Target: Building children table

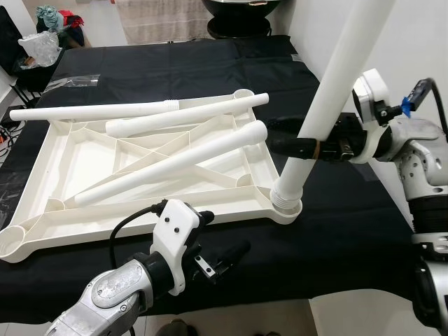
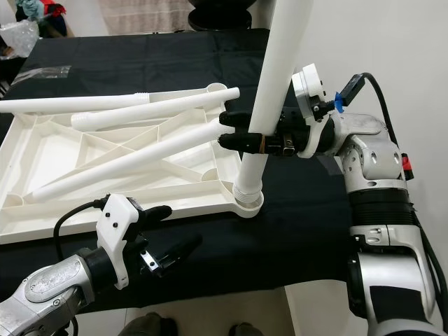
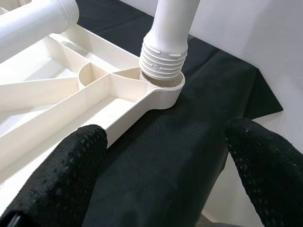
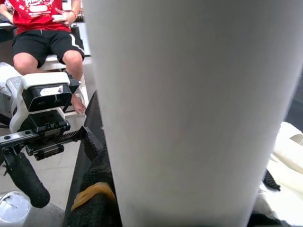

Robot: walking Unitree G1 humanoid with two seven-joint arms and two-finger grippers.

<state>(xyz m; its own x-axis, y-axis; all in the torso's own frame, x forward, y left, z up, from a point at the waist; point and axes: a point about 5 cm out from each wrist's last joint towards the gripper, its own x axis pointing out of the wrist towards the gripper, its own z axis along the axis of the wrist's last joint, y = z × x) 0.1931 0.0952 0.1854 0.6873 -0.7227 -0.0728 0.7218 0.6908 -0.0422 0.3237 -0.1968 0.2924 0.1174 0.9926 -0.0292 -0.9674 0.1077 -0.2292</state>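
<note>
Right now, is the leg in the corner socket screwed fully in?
No. The leg stands in the corner socket, its threads exposed above the rim.

The right silver arm reaches in from the right of the frame; its gripper (image 1: 290, 140) of two long black fingers is clamped around the upright white plastic tube (image 1: 329, 98). The left gripper (image 1: 227, 260), lower centre, has its fingers spread apart, holding nothing.
</note>
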